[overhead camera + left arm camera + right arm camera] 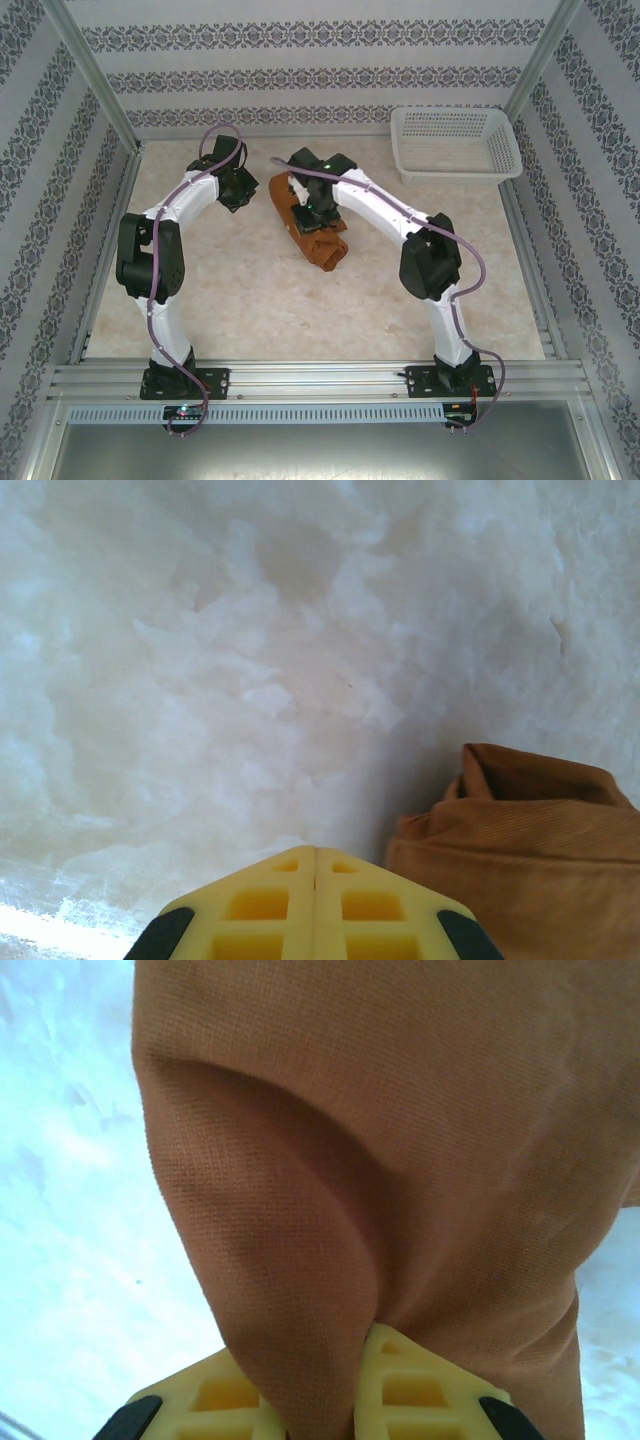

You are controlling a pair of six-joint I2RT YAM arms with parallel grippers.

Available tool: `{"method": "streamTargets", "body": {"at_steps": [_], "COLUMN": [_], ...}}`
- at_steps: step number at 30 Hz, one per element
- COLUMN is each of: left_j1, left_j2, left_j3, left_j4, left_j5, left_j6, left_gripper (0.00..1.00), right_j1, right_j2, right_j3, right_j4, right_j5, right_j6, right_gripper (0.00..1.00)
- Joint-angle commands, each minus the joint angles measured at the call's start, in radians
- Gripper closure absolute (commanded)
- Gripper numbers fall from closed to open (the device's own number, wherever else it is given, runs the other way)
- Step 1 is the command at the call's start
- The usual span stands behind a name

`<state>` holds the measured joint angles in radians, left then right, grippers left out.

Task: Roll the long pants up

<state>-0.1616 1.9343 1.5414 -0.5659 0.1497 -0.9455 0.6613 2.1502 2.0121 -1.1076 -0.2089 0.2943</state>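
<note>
Closest to your right wrist camera, the right gripper [312,1360] has its two yellow fingers [215,1395] clamped on a raised fold of the long pants [400,1140]. You can see rust-brown cloth squeezed into the narrow gap between them. The cloth rises away across most of that view, with the pale table [60,1210] showing to its left.

At your left wrist, the left gripper [315,852] has its yellow fingers pressed flat together with nothing between them, above bare marbled tabletop. One end of the pants lies just to the lower right of the tips, close by. You cannot tell from here whether it touches them.

From overhead, both arms are bolted to the metal rail [320,378] at the near edge and reach toward the far half of the table. The pants lie a little past the centre as a compact bundle, running diagonally from far left to near right. Your right gripper sits on top of its middle, and your left gripper is just beside its far-left end.

Farther back, a white mesh basket [455,140] stands in the far right corner, well apart from the pants and close to the patterned wall [300,60].
</note>
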Motion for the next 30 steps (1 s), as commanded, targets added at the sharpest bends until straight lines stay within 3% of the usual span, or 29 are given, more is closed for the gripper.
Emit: {"method": "streamTargets", "body": {"at_steps": [1, 5, 13, 18, 24, 30], "left_j1": [0.009, 0.008, 0.008, -0.021, -0.066, -0.095], "left_j2": [-0.047, -0.045, -0.050, -0.048, 0.054, 0.149], "left_j3": [-0.008, -0.010, -0.029, -0.066, -0.004, 0.079], "left_j4": [-0.029, -0.027, -0.007, 0.109, 0.264, 0.368], "left_j5": [-0.005, -0.002, 0.020, 0.136, 0.314, 0.403], "left_j6": [0.019, 0.017, 0.003, -0.034, -0.066, -0.155], "left_gripper": [1.00, 1.00, 1.00, 1.00, 1.00, 1.00], "right_j1": [-0.067, -0.132, -0.183, -0.209, -0.209, -0.211], "right_j2": [-0.018, -0.021, 0.008, 0.028, 0.037, 0.028], "right_j3": [-0.072, -0.155, -0.245, -0.300, -0.322, -0.332], "right_j4": [0.036, 0.133, 0.200, 0.237, 0.242, 0.240], "right_j5": [-0.158, -0.258, -0.314, -0.326, -0.320, -0.319], "right_j6": [0.089, 0.138, 0.167, 0.176, 0.168, 0.165], "right_gripper": [1.00, 1.00, 1.00, 1.00, 1.00, 1.00]}}
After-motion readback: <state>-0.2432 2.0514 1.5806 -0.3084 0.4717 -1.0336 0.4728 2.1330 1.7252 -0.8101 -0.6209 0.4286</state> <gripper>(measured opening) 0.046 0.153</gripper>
